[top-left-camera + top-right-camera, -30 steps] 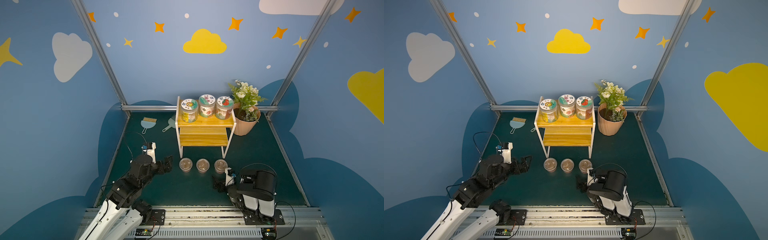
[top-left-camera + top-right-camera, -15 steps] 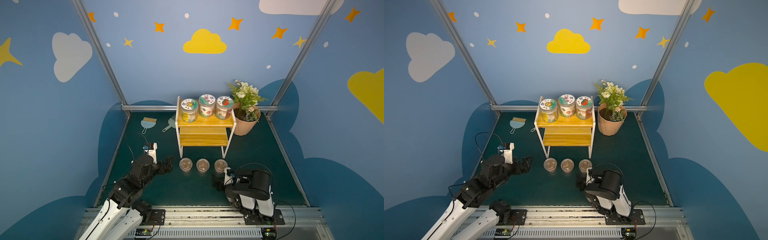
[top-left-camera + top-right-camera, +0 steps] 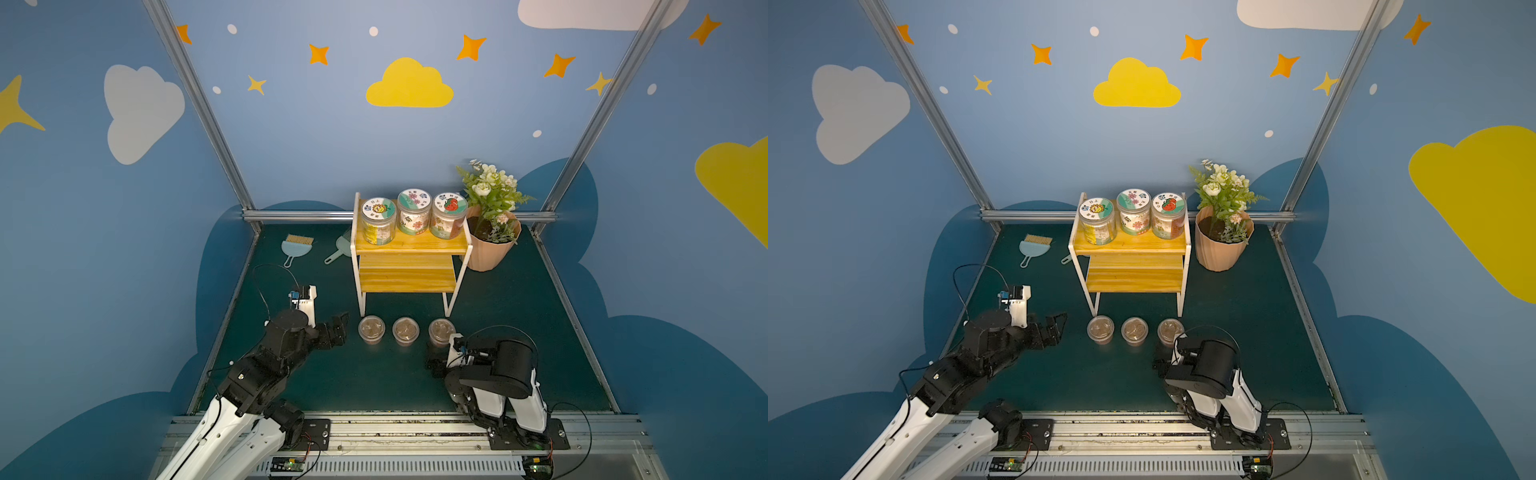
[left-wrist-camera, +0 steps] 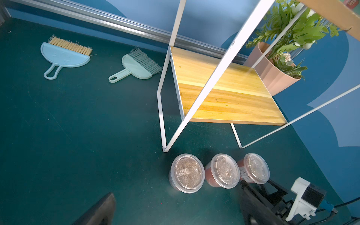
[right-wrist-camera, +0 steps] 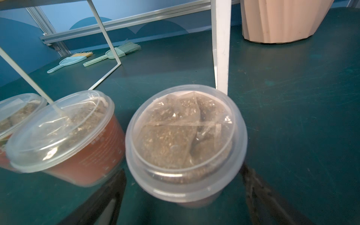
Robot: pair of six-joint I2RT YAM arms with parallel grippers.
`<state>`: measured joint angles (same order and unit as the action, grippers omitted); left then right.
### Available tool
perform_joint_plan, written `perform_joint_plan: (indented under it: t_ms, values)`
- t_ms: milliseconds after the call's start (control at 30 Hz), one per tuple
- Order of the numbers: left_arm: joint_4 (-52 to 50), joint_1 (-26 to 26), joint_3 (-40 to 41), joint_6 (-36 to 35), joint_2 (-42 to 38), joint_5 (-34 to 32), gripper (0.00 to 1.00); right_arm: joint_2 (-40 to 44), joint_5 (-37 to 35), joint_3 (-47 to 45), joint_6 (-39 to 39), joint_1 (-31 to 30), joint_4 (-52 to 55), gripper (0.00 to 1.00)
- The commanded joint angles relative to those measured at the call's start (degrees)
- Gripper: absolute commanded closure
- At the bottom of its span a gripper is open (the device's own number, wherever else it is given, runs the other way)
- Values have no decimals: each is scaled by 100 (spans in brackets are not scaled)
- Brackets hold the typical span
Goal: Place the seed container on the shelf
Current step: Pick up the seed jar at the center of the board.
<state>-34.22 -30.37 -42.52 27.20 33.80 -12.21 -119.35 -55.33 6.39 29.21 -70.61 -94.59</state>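
**Seed container.** The seed container [image 5: 183,140] is a small cup with a clear lid and a bag of brown seed under it. It stands upright on the counter [image 5: 292,116], between the two fingers [image 5: 109,198] of my right claw [image 5: 183,171].

**Right claw.** My right claw is spread wide and straddles the cup, one finger on each side of its wall. I cannot tell whether either finger touches it.

**Neighbouring cups.** A second lidded cup [image 5: 64,136] stands just to the left of my right claw, close beside the seed container. A third cup [image 5: 17,109] stands further left in the same row. In both top views the three cups form a line across the counter between my two claws.

**Shelf.**
- A white front leg [image 5: 221,48] of the shelf [image 3: 409,248] rises directly ahead of my right claw, just beyond the seed container.
- The lower yellow board is bare.
- The upper board carries three labelled jars [image 3: 413,216] in a row.

**Flower pot.** A pink flower pot [image 3: 490,253] stands ahead and to the right of my right claw, just beside the shelf.

**Left claw.** My left claw [image 3: 338,328] is released, with its fingers apart, and grasps nothing. It sits just left of the third cup, apart from it.

**Brushes.** Two small brushes lie well ahead of my left claw, near the back wall: a blue brush [image 3: 296,248] and a green brush [image 3: 337,254].
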Motion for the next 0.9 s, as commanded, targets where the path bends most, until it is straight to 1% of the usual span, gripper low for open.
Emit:
perform_joint_plan:
  t_ms: [0, 100, 233, 467, 567, 633, 700, 867]
  values:
    - [-6, -24, -44, -97, 12, 29, 0, -588, 735, -20, 1074, 212, 1387, 10]
    - [-88, -46, -127, -101, 66, 74, 0, -529, 656, -75, 1161, 200, 1388, 12]
    - [-151, -92, -203, -149, 34, -21, 0, -383, 618, -115, 1104, 186, 1384, 24]
    - [-202, -170, -238, -130, -24, -88, 0, -75, 580, -163, 864, 131, 1387, 32]
    - [-199, -236, -238, -127, -22, -124, 0, 61, 574, -248, 834, 87, 1391, 33]
    - [-194, -280, -246, -124, -22, -157, 0, 151, 605, -308, 812, 52, 1392, 31]
    - [-200, -334, -258, -131, -23, -181, 0, 243, 622, -334, 728, 10, 1398, 31]
    - [-224, -437, -275, -144, -15, -281, 0, 440, 426, -380, 651, -130, 1395, 32]
